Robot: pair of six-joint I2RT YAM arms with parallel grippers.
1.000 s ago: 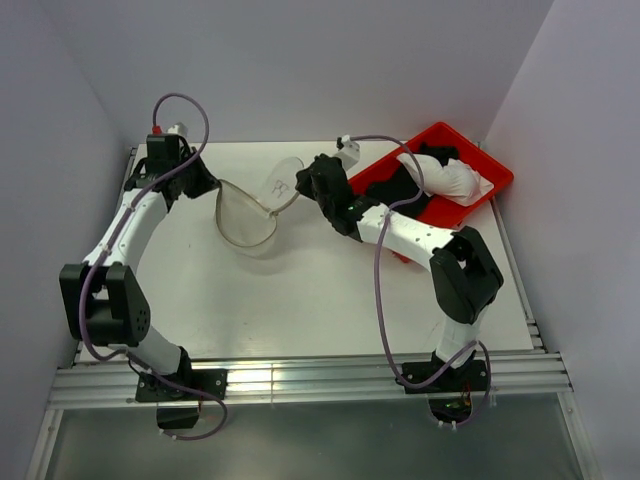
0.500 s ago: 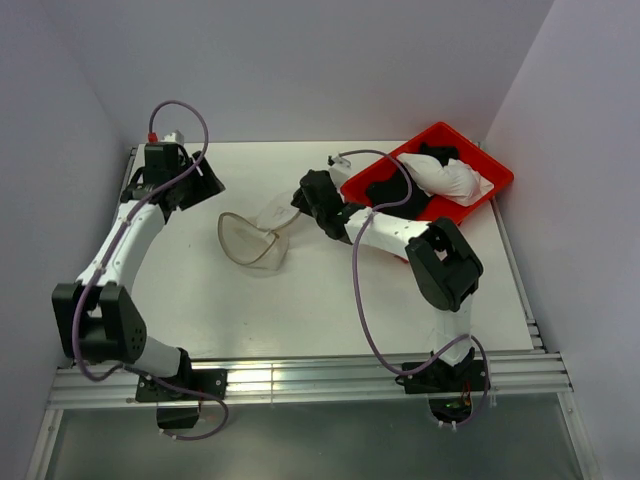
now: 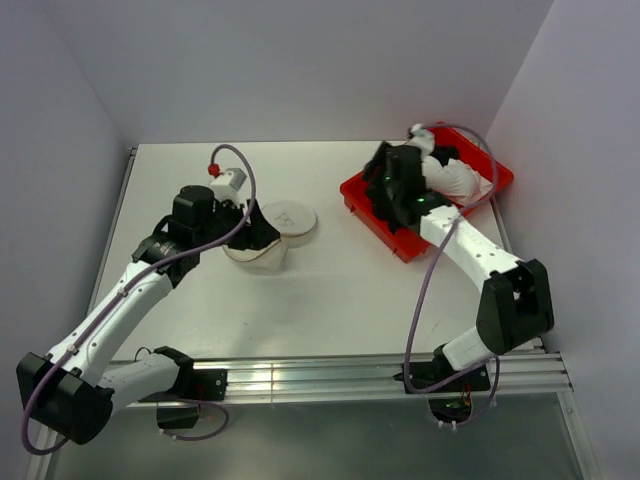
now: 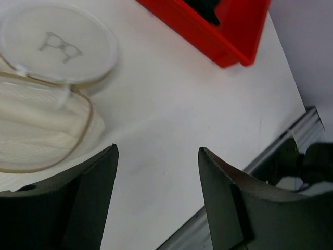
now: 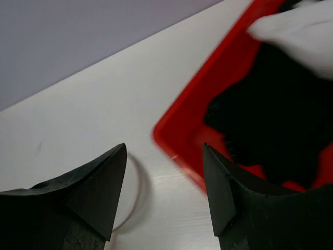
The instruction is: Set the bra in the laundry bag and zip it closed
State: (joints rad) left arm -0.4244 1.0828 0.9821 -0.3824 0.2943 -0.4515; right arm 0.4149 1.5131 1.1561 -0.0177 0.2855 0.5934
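The laundry bag [image 3: 262,252] lies unzipped on the table, its round lid [image 3: 288,218] flat beside it with the dark mark up. In the left wrist view the lid [image 4: 57,44] and the bag's open mesh body [image 4: 36,130] sit at the left. My left gripper [image 3: 262,236] [image 4: 157,151] hovers at the bag, open and holding nothing. Black fabric [image 3: 400,205] [image 5: 276,120] and a white padded piece [image 3: 458,180] [image 5: 296,31] lie in the red tray [image 3: 372,215]; which is the bra I cannot tell. My right gripper [image 3: 384,192] [image 5: 165,147] is open over the tray's left edge.
The red tray's rim [image 5: 208,99] crosses the right wrist view, blurred. The red tray's corner [image 4: 229,52] shows at the top of the left wrist view. White walls close in at the back and both sides. An aluminium rail [image 3: 300,380] runs along the near edge.
Both grippers have opened and let go of the bag, which now rests on the table with its lid flat. The right arm swung right to the tray; the left came in over the bag.
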